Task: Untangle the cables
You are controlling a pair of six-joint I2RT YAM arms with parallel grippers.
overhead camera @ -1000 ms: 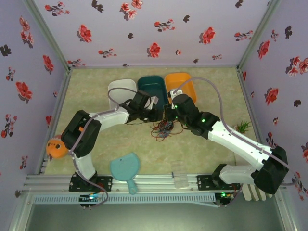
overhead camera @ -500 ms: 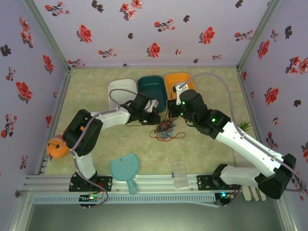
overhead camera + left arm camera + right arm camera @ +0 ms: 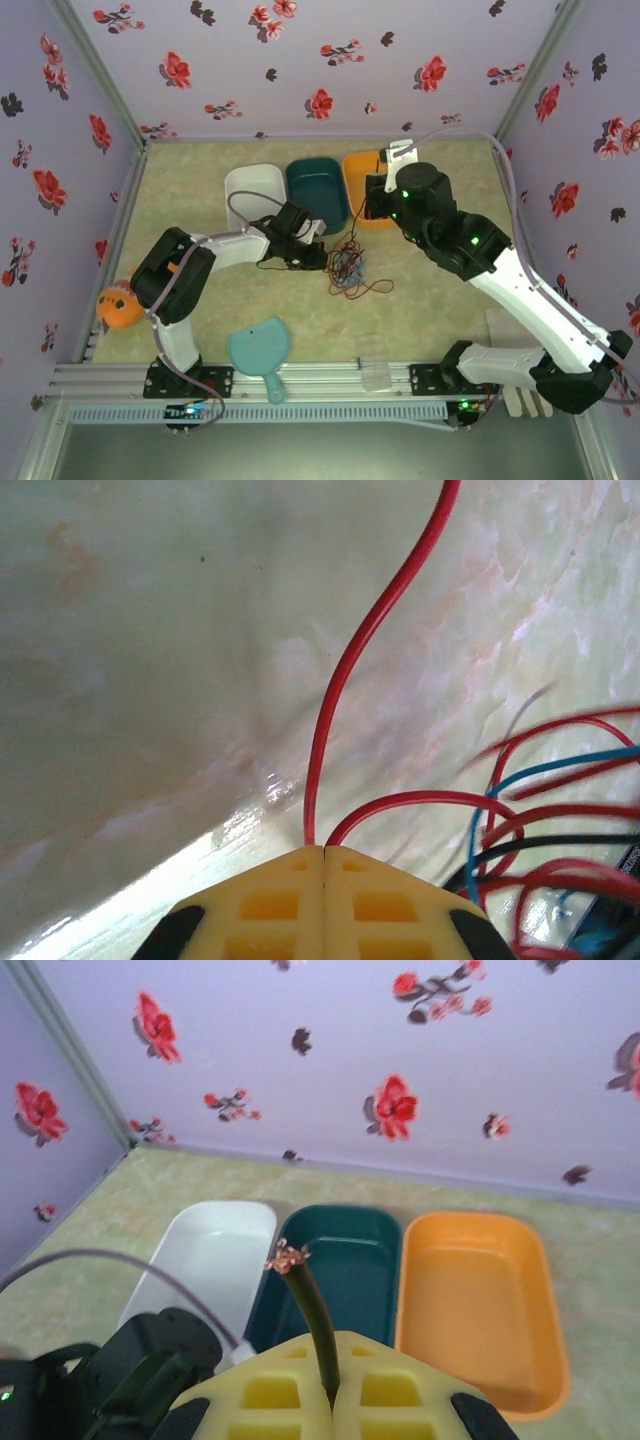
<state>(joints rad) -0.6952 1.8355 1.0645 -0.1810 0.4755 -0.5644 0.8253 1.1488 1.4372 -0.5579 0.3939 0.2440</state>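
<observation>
Nearest you, the left tool [image 3: 322,852] is pinched together on a red wire [image 3: 335,695], low against the desk [image 3: 150,680] and just left of the tangle [image 3: 347,270]. That's your anchor: hold it clamped and low, and don't let it ride up. The tangle lies mid-desk between the two arms, red, blue and black loops heaped together, with one red loop trailing out to the right. Further out and higher, the right tool [image 3: 333,1390] is closed tight on a dark wire [image 3: 318,1325]. Its bare copper end pokes above the fingers, and the wire runs down into the tangle. So you look to be drawing one wire out. Pull up and away slowly and watch whether the tangle lifts with it. If it does, a loop is probably snagged; ease off rather than yank. Beyond sit a white bin [image 3: 205,1260], a teal bin [image 3: 350,1245] and an orange bin [image 3: 480,1300]; steer the wire clear of their rims
</observation>
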